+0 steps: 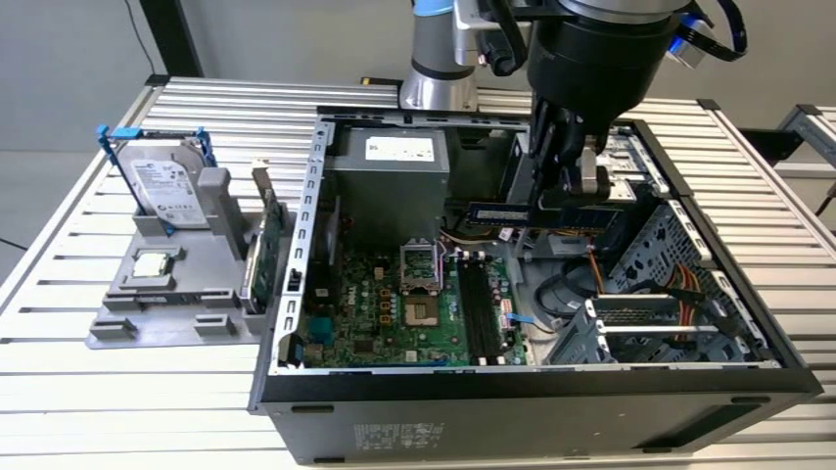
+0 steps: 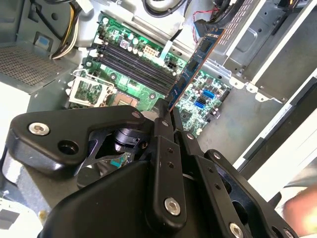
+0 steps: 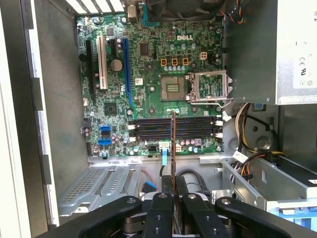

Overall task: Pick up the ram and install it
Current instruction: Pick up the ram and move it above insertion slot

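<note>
The arm (image 1: pixel 594 49) points straight down, its hand (image 3: pixel 173 192) pinching the ram (image 3: pixel 173 144).

The exterior view looks down from up high, a bit away, at the open computer case (image 1: pixel 549 416) on the counter (image 1: pixel 78 382). Both wrist views sit close behind the claw (image 3: pixel 173 191) (image 2: pixel 166 111) and look down past it — all three views see the green board (image 1: pixel 392 313) (image 2: pixel 124 94) (image 3: pixel 148 74) inside.
</note>
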### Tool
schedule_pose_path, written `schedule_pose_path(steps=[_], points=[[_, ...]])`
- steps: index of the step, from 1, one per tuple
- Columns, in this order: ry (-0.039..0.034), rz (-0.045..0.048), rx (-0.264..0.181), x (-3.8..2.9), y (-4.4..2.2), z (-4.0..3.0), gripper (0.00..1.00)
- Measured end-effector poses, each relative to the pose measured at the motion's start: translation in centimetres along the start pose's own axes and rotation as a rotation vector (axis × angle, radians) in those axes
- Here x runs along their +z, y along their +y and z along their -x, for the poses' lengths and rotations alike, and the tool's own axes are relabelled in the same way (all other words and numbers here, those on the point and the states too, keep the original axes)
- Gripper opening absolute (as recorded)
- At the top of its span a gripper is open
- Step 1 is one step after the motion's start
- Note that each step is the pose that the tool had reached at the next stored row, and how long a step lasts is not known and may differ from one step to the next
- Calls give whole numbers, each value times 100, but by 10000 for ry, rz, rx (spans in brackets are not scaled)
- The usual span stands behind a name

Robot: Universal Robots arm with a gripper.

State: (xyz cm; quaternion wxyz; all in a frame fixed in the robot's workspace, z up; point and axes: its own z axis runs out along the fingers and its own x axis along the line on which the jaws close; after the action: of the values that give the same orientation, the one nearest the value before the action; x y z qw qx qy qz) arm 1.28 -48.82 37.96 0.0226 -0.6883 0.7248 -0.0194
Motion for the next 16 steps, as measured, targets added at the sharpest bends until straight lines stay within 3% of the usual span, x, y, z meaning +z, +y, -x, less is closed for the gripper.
schedule_pose_path(steps=[5, 16], points=[[9, -2, 185, 2, 0, 0, 0], [101, -11, 1709, 8, 1, 0, 0]])
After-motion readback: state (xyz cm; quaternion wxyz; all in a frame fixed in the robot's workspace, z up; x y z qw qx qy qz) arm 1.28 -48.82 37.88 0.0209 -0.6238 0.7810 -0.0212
